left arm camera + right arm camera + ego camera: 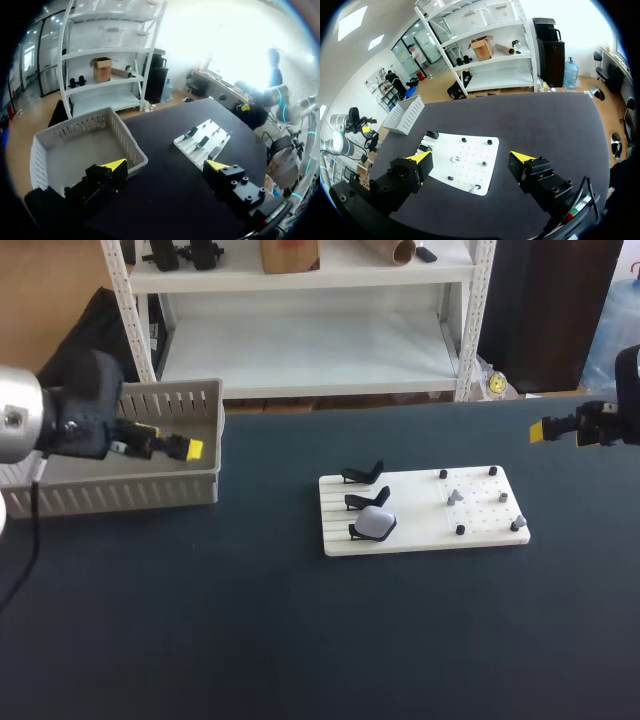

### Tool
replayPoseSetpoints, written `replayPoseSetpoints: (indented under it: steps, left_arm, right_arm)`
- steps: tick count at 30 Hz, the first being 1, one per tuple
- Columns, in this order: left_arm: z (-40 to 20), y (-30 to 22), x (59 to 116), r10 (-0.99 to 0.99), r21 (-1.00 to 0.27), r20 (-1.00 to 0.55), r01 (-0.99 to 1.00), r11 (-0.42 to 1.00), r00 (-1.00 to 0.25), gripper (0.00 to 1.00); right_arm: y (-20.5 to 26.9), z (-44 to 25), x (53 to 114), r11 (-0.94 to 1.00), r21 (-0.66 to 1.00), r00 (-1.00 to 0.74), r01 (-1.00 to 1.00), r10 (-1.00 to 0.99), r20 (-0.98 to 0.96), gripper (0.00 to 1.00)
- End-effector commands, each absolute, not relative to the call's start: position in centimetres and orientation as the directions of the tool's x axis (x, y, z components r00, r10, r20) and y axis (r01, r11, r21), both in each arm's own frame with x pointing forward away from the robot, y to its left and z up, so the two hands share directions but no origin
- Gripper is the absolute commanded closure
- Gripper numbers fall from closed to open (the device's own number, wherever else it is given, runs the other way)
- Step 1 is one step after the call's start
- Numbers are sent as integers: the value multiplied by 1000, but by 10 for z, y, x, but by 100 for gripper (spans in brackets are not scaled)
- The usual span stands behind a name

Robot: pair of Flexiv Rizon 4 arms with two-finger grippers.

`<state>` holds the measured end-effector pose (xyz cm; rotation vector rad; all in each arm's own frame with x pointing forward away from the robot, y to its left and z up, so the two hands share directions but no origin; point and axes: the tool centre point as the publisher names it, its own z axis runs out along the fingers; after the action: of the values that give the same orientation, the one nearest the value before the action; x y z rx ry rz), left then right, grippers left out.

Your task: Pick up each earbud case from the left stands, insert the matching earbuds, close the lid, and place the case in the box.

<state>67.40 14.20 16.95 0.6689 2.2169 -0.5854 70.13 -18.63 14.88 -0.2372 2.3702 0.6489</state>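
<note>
- The earbud case is seated on the nearest left stand.
- The left gripper is held wide, empty, by the box, the case to its right.
- The right gripper is spread wide, similarly distant.

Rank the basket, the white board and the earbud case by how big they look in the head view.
Largest: the basket.
Next: the white board, somewhat smaller.
Smallest by far: the earbud case, sitting on the board.
</note>
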Motion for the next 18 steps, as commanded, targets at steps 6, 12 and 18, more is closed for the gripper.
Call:
replayPoseSetpoints:
  steps: [6, 12, 18]
  left_arm:
    - [169, 126, 650, 500, 2, -850, 949, 314, -164, 0]
    - [169, 126, 650, 500, 2, -850, 949, 314, -164, 0]
    - [155, 113, 647, 471, 32, -874, 957, 290, -114, 0]
  right_arm:
    - [-186, 149, 702, 861, 389, -767, -327, -1, -642, 0]
    - [-186, 149, 702, 861, 389, -767, -327, -1, -642, 0]
    - [-186, 149, 702, 861, 389, -767, -327, -1, -642, 0]
